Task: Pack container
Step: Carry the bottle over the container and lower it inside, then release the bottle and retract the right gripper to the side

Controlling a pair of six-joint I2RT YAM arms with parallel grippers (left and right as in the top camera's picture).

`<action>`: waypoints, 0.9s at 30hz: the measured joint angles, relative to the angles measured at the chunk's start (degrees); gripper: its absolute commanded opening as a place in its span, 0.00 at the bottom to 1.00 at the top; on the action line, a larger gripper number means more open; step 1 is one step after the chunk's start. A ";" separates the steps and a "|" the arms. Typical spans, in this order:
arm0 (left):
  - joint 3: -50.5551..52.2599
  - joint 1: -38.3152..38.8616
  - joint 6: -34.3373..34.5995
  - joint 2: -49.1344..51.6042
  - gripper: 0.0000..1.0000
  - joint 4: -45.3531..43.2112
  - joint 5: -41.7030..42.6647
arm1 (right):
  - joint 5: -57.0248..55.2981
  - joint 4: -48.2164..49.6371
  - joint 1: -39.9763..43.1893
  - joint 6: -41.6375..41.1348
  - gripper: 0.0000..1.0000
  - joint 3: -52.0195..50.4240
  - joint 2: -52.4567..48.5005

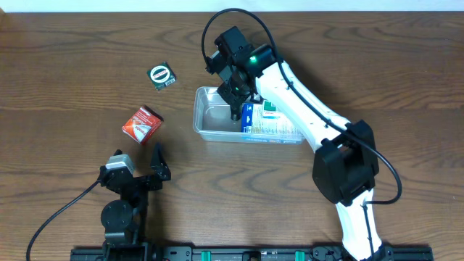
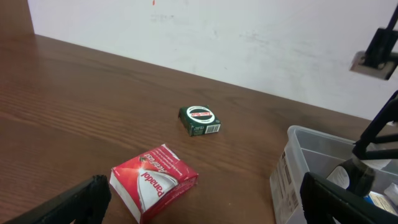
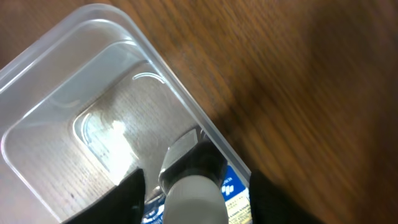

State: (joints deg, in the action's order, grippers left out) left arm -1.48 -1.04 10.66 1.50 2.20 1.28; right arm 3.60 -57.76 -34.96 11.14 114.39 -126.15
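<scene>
The clear plastic container (image 1: 214, 116) lies at the table's middle; a blue-and-white box (image 1: 272, 123) lies in its right half. My right gripper (image 1: 235, 112) hangs over the container. In the right wrist view its fingers (image 3: 193, 193) stand apart on either side of a dark bottle with a white cap, with gaps on both sides, above the container (image 3: 93, 93) and the blue box (image 3: 233, 186). My left gripper (image 1: 138, 156) is open and empty near the front edge. A red Panadol box (image 2: 154, 180) lies just ahead of its fingers (image 2: 205, 208).
A small green packet (image 1: 162, 75) lies at the back left, also in the left wrist view (image 2: 200, 120). The red box (image 1: 142, 122) is left of the container (image 2: 292, 168). The right arm (image 2: 373, 137) reaches over the container. A white wall stands behind the table.
</scene>
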 measured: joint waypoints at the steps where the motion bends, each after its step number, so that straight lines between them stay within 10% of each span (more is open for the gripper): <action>1: 0.00 0.00 0.00 0.00 0.98 0.00 0.00 | -0.02 -0.02 0.00 -0.28 0.60 0.00 0.81; 10: 0.00 0.00 0.00 0.00 0.98 0.00 0.00 | -3.96 0.24 1.25 -1.14 0.99 1.03 14.14; 27: 0.00 0.00 0.00 0.00 0.98 -0.02 0.02 | -9.99 -9.77 37.33 -17.79 0.99 2.40 20.20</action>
State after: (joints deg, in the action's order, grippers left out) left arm -1.48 -1.04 10.66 1.50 2.17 1.30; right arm -6.39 -67.53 2.37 -6.66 116.79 -105.95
